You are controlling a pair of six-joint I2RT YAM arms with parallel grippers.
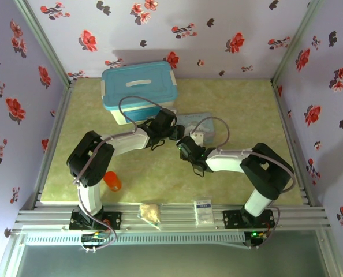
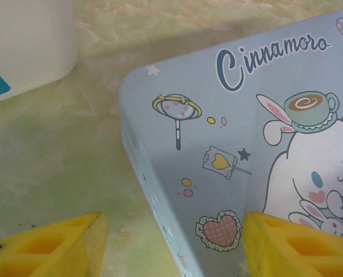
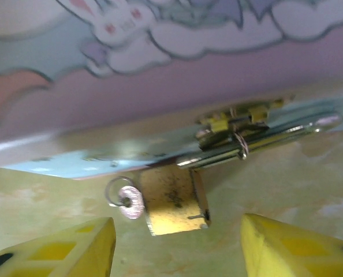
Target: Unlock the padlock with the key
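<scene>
The brass padlock (image 3: 174, 199) hangs at the front edge of the pale blue cartoon tin (image 3: 160, 86), its silvery shackle (image 3: 264, 141) running through the tin's hasp (image 3: 235, 122). The key (image 3: 131, 202), with a round head and a small wire ring, rests against the padlock's left side; its blade is hidden. My right gripper (image 3: 177, 248) is open just in front of the padlock, one yellow finger on each side, touching nothing. My left gripper (image 2: 174, 245) is open above the left edge of the tin (image 2: 229, 150). In the top view the left gripper (image 1: 174, 131) and the right gripper (image 1: 186, 145) meet at the tin (image 1: 209, 122).
A white box with a blue lid (image 1: 140, 92) stands behind the left gripper. An orange cup (image 1: 112, 181) sits by the left arm's base. A snack bag (image 1: 150, 212) and a white sachet (image 1: 203, 210) lie on the front rail. Flowered walls enclose the green table (image 1: 246, 109).
</scene>
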